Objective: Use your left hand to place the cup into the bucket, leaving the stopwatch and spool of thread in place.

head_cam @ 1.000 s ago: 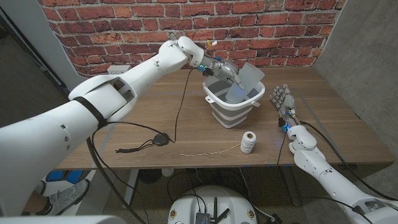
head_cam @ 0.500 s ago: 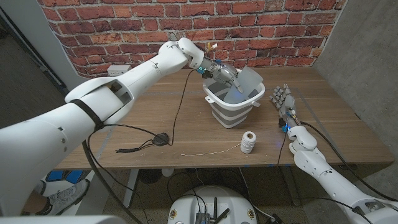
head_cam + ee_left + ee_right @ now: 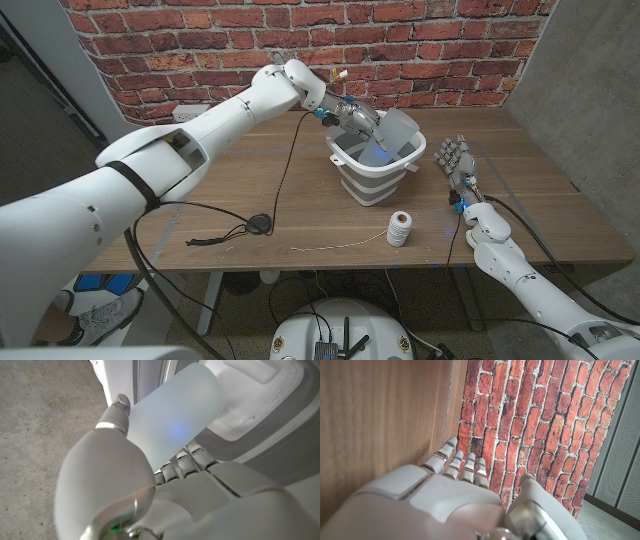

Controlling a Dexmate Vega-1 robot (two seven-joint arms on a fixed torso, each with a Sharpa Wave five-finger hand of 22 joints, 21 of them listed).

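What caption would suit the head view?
Left robot hand holds a cup over the bucket.

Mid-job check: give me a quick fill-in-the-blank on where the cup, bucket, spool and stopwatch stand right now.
1. The left hand holds the cup over the ____.
2. The spool of thread stands on the table in front of the bucket, nearer the table's ____ edge.
3. The stopwatch lies on the robot's ____ side of the spool.
4. The right hand holds ____.

Missing words: bucket; front; left; nothing
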